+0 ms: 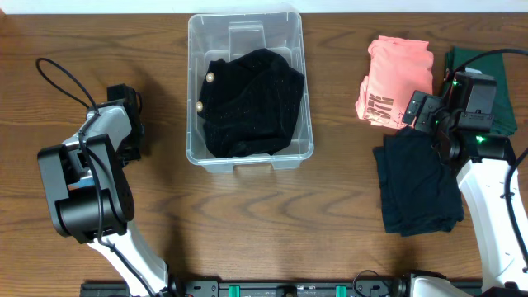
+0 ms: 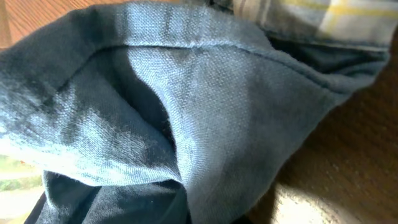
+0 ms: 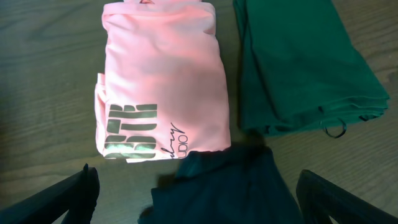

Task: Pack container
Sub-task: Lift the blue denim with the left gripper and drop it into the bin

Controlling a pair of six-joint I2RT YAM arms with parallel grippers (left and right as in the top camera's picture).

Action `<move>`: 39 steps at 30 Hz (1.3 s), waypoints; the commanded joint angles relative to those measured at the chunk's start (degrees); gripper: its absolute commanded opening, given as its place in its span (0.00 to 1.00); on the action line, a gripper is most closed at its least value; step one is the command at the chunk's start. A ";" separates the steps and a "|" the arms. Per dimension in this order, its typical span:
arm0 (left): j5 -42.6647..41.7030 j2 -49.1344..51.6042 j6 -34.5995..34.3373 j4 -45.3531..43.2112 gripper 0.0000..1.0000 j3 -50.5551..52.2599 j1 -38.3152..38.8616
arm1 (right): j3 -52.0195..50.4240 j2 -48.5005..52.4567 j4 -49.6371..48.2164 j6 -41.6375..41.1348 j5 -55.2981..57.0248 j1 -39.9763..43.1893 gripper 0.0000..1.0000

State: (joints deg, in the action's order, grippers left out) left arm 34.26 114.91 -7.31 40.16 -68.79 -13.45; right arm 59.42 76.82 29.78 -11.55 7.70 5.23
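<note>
The clear container [image 1: 191, 91] stands at the table's top centre with a black garment [image 1: 247, 103] inside it. My right gripper [image 1: 418, 111] [image 3: 198, 175] is open, its fingers spread wide over the top edge of a dark navy folded garment [image 1: 417, 186] [image 3: 217, 190], with nothing held. A pink printed shirt [image 1: 396, 70] [image 3: 161, 74] lies just beyond it. My left gripper [image 1: 130, 124] rests on the table far left of the container. In the left wrist view its fingers are hidden, and blue-grey cloth [image 2: 186, 112] fills the frame.
A folded dark green garment [image 1: 464, 62] [image 3: 298, 62] lies right of the pink shirt, partly under my right arm. Black cables loop above my left arm [image 1: 58, 78]. The table's front edge carries a black rail [image 1: 280, 289].
</note>
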 commanded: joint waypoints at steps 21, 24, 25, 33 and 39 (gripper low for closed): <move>-0.37 -28.94 16.90 4.02 0.06 -19.12 18.73 | 0.15 0.07 0.04 -0.63 0.22 0.37 0.99; -0.87 -30.91 21.05 -2.29 0.06 -19.45 25.09 | 0.15 0.07 0.04 -0.61 0.22 0.37 0.99; -0.87 -31.10 22.53 -5.46 0.06 -19.45 27.34 | 0.15 0.07 0.04 -0.61 0.22 0.37 0.99; -0.92 -23.12 30.64 -32.87 0.06 -19.45 36.70 | 0.15 0.07 0.04 -0.61 0.22 0.37 0.99; -1.09 -10.14 30.62 -41.88 0.06 -19.45 36.52 | 0.15 0.07 0.04 -0.61 0.22 0.37 0.99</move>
State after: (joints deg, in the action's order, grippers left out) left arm 32.80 98.98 21.74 -0.80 -88.20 23.44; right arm 59.42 76.82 29.78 -11.55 7.70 5.23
